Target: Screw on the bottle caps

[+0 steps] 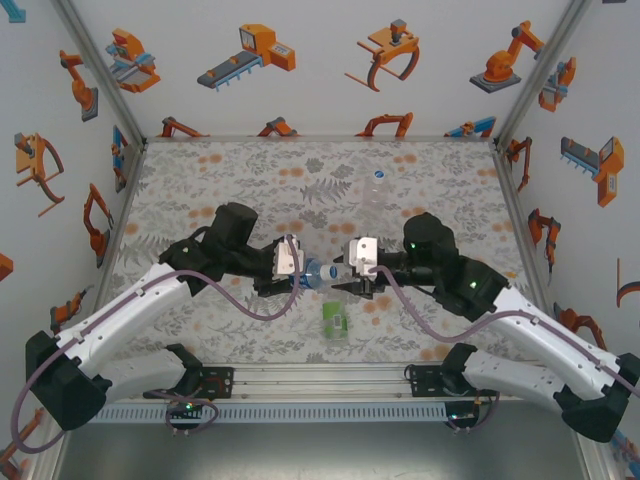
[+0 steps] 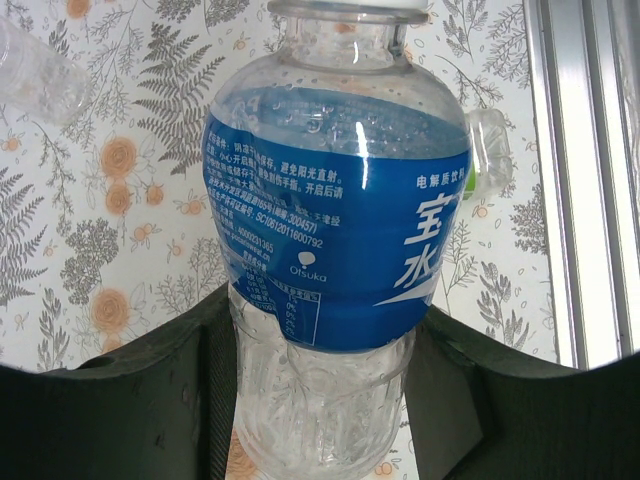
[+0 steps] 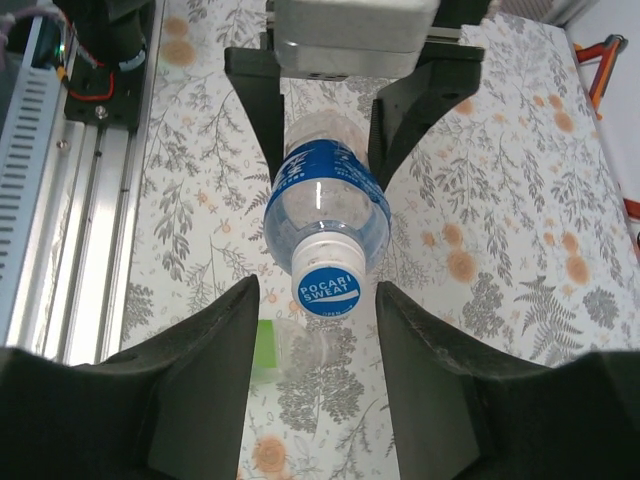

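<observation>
The left claw (image 2: 320, 400) clamped the blue-labelled bottle (image 2: 335, 240) below its label. The right claw (image 3: 318, 300) stood wide astride that bottle's cap (image 3: 329, 285).

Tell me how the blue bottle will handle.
The blue bottle looks empty and thin-walled: probably light, and may dent in the left gripper. Round and held sideways, it would likely roll if released.

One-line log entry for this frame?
left gripper: shut on blue-label bottle | right gripper: open, straddling its cap, no contact | green-label bottle, plain bottle: not held
</observation>
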Controlling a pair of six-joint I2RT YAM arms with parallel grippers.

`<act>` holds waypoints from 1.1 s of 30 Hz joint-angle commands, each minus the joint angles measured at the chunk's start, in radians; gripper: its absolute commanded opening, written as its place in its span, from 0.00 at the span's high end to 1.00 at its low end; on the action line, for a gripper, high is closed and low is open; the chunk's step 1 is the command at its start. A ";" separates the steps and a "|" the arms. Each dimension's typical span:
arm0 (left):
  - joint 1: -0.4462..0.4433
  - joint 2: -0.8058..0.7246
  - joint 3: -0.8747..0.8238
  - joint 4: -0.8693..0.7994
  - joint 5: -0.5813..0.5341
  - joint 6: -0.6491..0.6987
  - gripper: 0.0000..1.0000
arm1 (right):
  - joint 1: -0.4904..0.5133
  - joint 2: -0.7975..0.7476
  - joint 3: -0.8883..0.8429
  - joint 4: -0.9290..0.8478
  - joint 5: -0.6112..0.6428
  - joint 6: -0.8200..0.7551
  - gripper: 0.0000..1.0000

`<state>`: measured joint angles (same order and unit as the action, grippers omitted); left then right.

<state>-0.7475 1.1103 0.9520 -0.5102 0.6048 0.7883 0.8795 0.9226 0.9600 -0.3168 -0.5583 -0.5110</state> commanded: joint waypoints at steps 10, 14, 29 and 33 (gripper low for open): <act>-0.002 -0.006 0.032 -0.024 0.047 0.023 1.00 | 0.005 0.020 0.001 0.029 -0.015 -0.080 0.68; -0.003 -0.007 0.033 -0.023 0.044 0.023 1.00 | 0.006 0.016 -0.004 0.037 0.009 -0.021 0.87; -0.001 0.009 0.036 -0.014 0.018 0.010 1.00 | 0.019 0.001 -0.088 0.161 0.455 1.129 1.00; -0.001 0.012 0.033 -0.008 -0.005 0.002 1.00 | 0.019 0.001 -0.099 0.090 0.555 1.464 1.00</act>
<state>-0.7395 1.1202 0.9546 -0.5350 0.5762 0.7784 0.9054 0.9218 0.8764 -0.1974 -0.1993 0.5468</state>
